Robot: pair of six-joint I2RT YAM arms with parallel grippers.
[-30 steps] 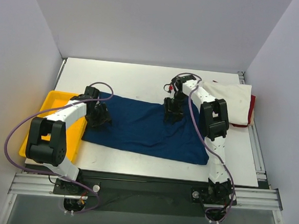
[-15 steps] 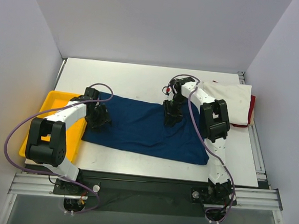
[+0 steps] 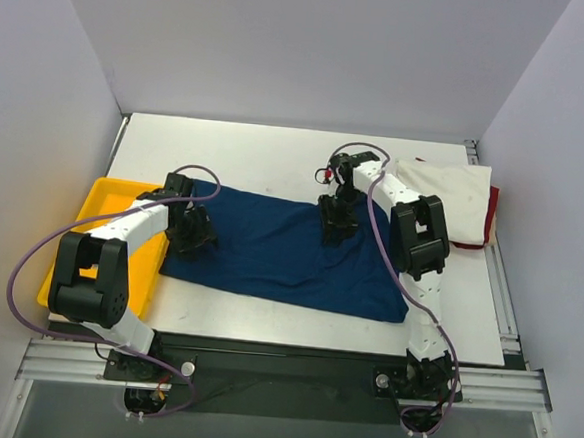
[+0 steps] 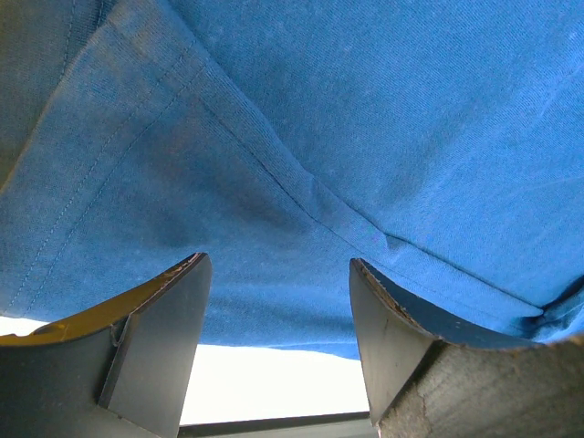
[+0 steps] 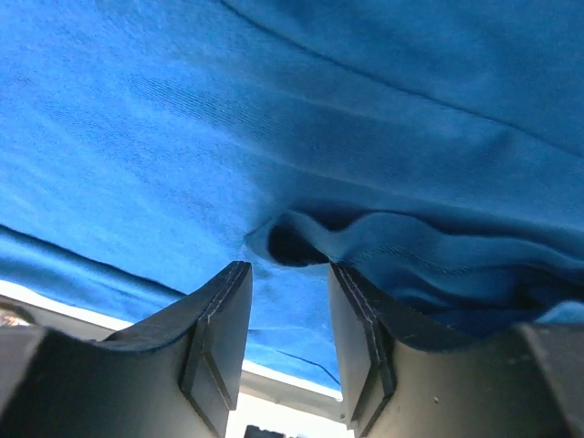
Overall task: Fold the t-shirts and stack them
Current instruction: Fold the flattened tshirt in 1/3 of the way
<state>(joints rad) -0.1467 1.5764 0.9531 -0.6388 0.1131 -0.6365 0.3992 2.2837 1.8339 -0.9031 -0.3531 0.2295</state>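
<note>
The navy shirt (image 3: 290, 254) lies spread flat across the middle of the table (image 3: 266, 157), its long side running left to right, its near right corner close to the table's near edge. Both my grippers are down on it. My left gripper (image 3: 193, 234) sits at the shirt's left end, and in its wrist view (image 4: 276, 265) the fingers (image 4: 155, 328) stand wide apart over a stitched hem that runs slantwise through the gap; nothing is caught between them. My right gripper (image 3: 336, 225) is on the shirt, in from its far edge, right of the middle. In its wrist view (image 5: 287, 269) the fingers (image 5: 219, 319) are drawn closer together, with a small pucker of cloth just at their tips (whether they pinch that fold or only stand beside it, I cannot tell).

At the far right corner the cream shirt (image 3: 453, 205) lies folded, with a strip of the red shirt (image 3: 491, 215) showing along its right side. The yellow tray (image 3: 108, 201) rests at the table's left edge, just beside the navy shirt's left end, my left arm reaching over it.
</note>
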